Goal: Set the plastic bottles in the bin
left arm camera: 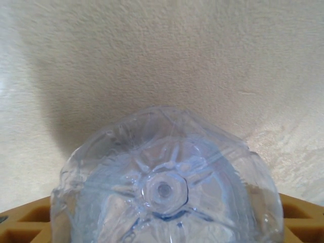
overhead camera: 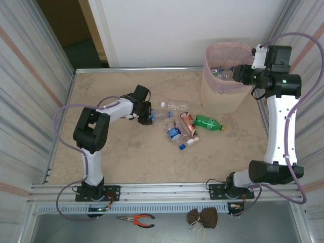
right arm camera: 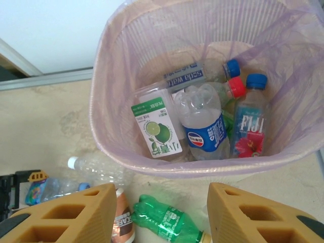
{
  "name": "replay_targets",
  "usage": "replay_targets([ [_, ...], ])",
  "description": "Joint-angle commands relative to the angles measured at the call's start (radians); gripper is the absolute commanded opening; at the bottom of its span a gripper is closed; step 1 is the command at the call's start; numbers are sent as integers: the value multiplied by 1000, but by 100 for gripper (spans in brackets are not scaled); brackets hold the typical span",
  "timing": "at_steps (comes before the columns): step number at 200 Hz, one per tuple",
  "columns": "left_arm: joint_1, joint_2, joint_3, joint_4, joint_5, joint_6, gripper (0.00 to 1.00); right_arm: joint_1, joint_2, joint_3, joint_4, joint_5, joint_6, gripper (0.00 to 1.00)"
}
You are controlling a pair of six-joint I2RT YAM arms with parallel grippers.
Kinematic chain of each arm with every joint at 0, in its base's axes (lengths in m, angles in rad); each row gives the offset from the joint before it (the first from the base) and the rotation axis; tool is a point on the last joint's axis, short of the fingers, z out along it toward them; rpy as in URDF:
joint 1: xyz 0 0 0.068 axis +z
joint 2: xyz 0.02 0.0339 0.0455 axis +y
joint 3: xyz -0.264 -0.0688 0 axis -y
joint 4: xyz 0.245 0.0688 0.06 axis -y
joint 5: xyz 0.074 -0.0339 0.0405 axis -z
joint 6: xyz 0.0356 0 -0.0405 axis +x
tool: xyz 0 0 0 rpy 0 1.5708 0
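Observation:
In the left wrist view the ribbed base of a clear bottle sits between the tan fingers of my left gripper, which are closing on its sides. From above, the left gripper is closing on this bottle low over the table, left of a cluster of bottles: a clear one, a blue-labelled one, a brown one and a green one. My right gripper hangs over the beige, pink-lined bin. It is open and holds nothing. Several bottles lie in the bin.
Striped curtains hang at the table's sides, and the bin stands at the back right. White and blue caps sit on bottles in the cluster. Orange pliers and a brown pouch rest on the shelf below the near edge.

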Motion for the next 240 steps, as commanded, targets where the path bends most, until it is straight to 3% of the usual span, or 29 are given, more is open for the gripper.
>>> replay_targets([
  [1,12,-105,-40,-9,-33,32,61,-8,-38,-6,-4,-7,-9,49],
  [45,29,-250,-102,23,-59,191,59,4,-75,-47,18,-44,13,49],
  [81,29,-358,-113,34,-88,425,56,17,-137,-116,86,-132,50,49],
  [177,27,-650,-200,328,-21,1125,55,105,-362,-383,437,-363,135,49],
  [212,27,-736,-246,474,90,1277,54,210,-405,-455,537,-415,113,51],
  [240,27,-769,-259,621,321,1409,54,322,-411,-474,563,-434,88,52],
])
